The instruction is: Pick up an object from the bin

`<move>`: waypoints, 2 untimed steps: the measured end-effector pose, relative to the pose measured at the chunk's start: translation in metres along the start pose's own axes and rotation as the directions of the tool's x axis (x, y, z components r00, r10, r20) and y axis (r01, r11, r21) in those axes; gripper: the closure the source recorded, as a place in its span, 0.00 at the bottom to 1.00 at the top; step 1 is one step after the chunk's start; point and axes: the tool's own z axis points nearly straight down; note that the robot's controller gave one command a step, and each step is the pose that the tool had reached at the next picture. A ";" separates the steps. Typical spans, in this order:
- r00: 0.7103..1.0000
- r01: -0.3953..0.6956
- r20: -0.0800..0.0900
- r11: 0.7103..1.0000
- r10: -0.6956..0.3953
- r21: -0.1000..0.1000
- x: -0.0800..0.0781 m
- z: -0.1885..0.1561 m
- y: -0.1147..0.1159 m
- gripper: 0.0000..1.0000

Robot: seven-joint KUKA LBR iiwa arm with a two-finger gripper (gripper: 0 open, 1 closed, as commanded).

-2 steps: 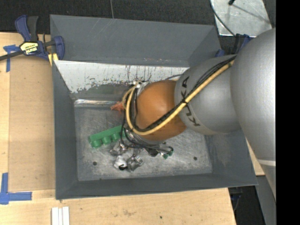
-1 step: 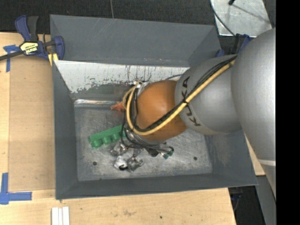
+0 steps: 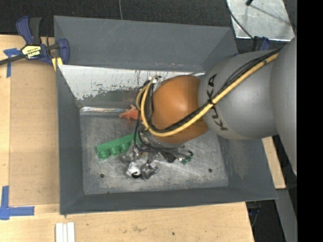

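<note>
The arm (image 3: 242, 100) is reaching into the grey bin (image 3: 70, 150) from the right, and its orange cover (image 3: 174, 110) is hiding much of the wrist. The pincer (image 3: 143, 168) is sitting low over the middle of the bin floor, toward the near wall. This is looking like the grasping step, though whether the pincer is open, closed or gripping anything cannot be told.

The likeliest target, a green toothed piece (image 3: 113, 147), is lying flat just to the pincer's left, its right end tucked close against the tool. The next move is probably calling for a firm close and a straight lift, with a check that something is coming up.

The bin is also holding an orange scrap (image 3: 129, 113) near the far wall and a small green bit (image 3: 187, 157) right of the pincer.
</note>
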 end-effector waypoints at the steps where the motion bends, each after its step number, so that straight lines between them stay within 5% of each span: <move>1: 1.000 -0.009 -0.011 1.000 0.009 -0.005 -0.010 -0.040 0.019 1.00; 2: 1.000 -0.002 -0.006 1.000 0.002 -0.006 0.001 -0.102 0.007 1.00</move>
